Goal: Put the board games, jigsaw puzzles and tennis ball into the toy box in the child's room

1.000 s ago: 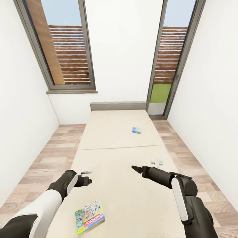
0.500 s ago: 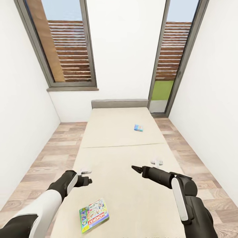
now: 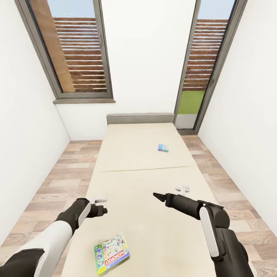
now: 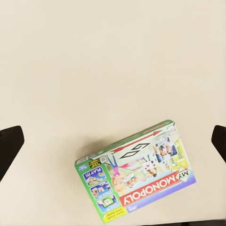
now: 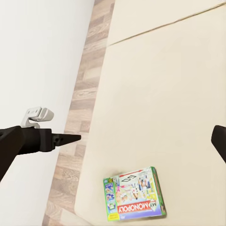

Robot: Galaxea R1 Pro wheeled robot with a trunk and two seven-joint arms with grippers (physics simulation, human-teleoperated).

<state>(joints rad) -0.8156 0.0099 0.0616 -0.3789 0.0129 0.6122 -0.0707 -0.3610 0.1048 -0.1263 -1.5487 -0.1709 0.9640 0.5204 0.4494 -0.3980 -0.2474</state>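
The larger flat board game box with the green edge and busy cartoon print (image 3: 111, 254) lies face up on the near half of the low bed's beige two-part mattress (image 3: 134, 215), close to the mattress's left side and just ahead of us, and the left wrist view shows it directly under that arm (image 4: 135, 179). Its long axis runs slantwise across the mattress, neither along the bed nor square across it, with the green short end turned toward our left and the printed title reading upside down from where we stand; the right wrist view gives the same skew (image 5: 135, 193). The small, mostly blue board game box (image 3: 164, 147) rests well apart on the far half, toward the grey headboard (image 3: 140, 118). Our left gripper (image 3: 103, 210) hangs above the mattress beside the big box, and its fingers stand wide apart at the two edges of the left wrist view, holding nothing. Our right gripper (image 3: 157, 196) hovers over the middle of the bed, its fingers spread and empty as well. We judge the step in hand to be picking up the near box with the left arm. To do it well we should turn the wrist so the fingers straddle the box's short width, square to that slanted long axis, then come down low over one long edge, since a thin flat box on a soft surface offers little to pinch.
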